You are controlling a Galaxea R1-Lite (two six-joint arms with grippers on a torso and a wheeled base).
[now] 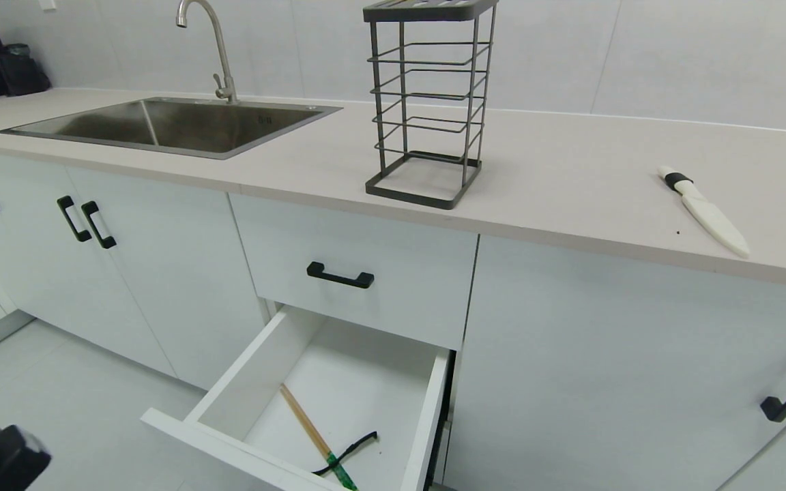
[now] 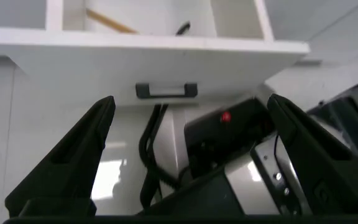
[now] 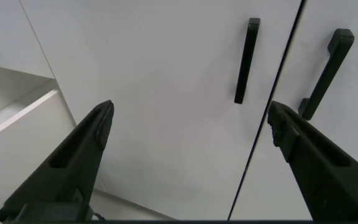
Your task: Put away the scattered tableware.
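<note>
Down low, the left gripper (image 2: 191, 102) hangs in front of the open drawer (image 2: 154, 46), its fingers spread wide with nothing between them. It faces the drawer's front panel and the black pull (image 2: 166, 91) on it. The right gripper (image 3: 191, 111) is just as wide open and just as empty, and it faces two white cabinet doors (image 3: 166, 112) with black bar handles (image 3: 247, 59).

The drawer (image 1: 427, 409) is the lower one, pulled well out from the cabinet. Inside, a wooden chopstick (image 1: 304, 423) with a green end lies slanted on the drawer floor. A thin, curved black item (image 1: 355, 447) crosses it near that green end; I cannot tell what it is. Above the open drawer, the upper drawer (image 1: 366, 259) is closed.

On the pale surface (image 1: 570, 170), a white knife (image 1: 703, 211) with a black band on its handle lies flat towards the right, near the front edge and well apart from everything else. Farther left, a tall dark wire rack (image 1: 427, 102) stands upright. Beyond that, a steel sink (image 1: 168, 123) is set into the surface, with a curved tap (image 1: 219, 48) behind it by the tiled wall.
</note>
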